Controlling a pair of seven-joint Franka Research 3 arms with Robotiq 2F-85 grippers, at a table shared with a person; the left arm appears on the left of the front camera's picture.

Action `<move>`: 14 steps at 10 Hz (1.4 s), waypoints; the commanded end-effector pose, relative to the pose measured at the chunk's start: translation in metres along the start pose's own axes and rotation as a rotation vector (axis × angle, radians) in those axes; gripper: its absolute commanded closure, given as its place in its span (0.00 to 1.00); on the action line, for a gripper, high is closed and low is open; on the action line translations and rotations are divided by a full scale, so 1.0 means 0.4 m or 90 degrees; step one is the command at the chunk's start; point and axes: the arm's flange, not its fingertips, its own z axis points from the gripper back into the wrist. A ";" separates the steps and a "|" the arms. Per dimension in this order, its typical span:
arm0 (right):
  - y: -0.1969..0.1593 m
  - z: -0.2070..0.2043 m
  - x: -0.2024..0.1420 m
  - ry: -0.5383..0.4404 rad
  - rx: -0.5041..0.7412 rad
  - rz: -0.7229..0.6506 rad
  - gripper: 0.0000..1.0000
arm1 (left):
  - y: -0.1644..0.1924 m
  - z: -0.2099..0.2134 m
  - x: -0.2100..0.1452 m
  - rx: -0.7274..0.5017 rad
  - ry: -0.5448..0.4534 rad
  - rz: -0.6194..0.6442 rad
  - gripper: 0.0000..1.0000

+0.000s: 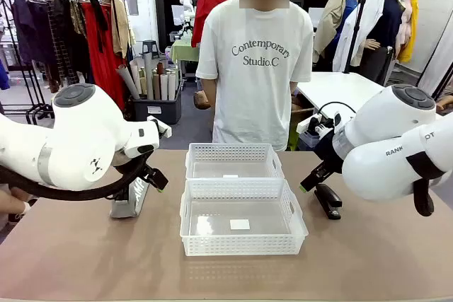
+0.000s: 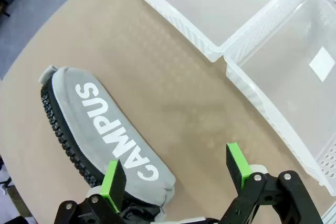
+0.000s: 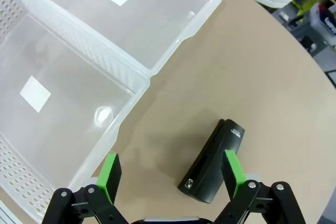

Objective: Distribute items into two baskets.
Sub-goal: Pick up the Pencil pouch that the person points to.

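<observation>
The grey "CAMPUS" zip pouch (image 2: 100,124) lies on the table left of the baskets, with its near end at my left finger; it also appears as the pouch (image 1: 129,201). My left gripper (image 2: 176,174) hovers open just above it, holding nothing, and its position on the table is at the left gripper (image 1: 147,182). The black stapler (image 3: 212,163) lies right of the baskets, partly under my right pad, also seen as the stapler (image 1: 328,200). My right gripper (image 3: 172,174) is open and empty above it, right gripper (image 1: 311,180). Both white baskets, near (image 1: 241,245) and far (image 1: 233,152), stand empty.
A person in a white T-shirt (image 1: 258,68) stands at the far side behind the baskets. The baskets touch each other at the table's middle. Bare tabletop (image 1: 85,259) spreads along the front edge and at both sides.
</observation>
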 end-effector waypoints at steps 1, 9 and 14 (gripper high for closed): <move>0.000 0.000 0.000 0.000 0.000 0.000 0.00 | 0.000 0.000 0.000 0.000 0.000 0.000 0.00; 0.000 0.000 0.000 0.000 0.000 0.000 0.00 | 0.000 0.000 0.000 0.000 0.000 0.000 0.00; 0.000 0.000 0.000 0.000 0.000 0.000 0.00 | 0.000 0.000 0.000 0.000 0.000 0.000 0.00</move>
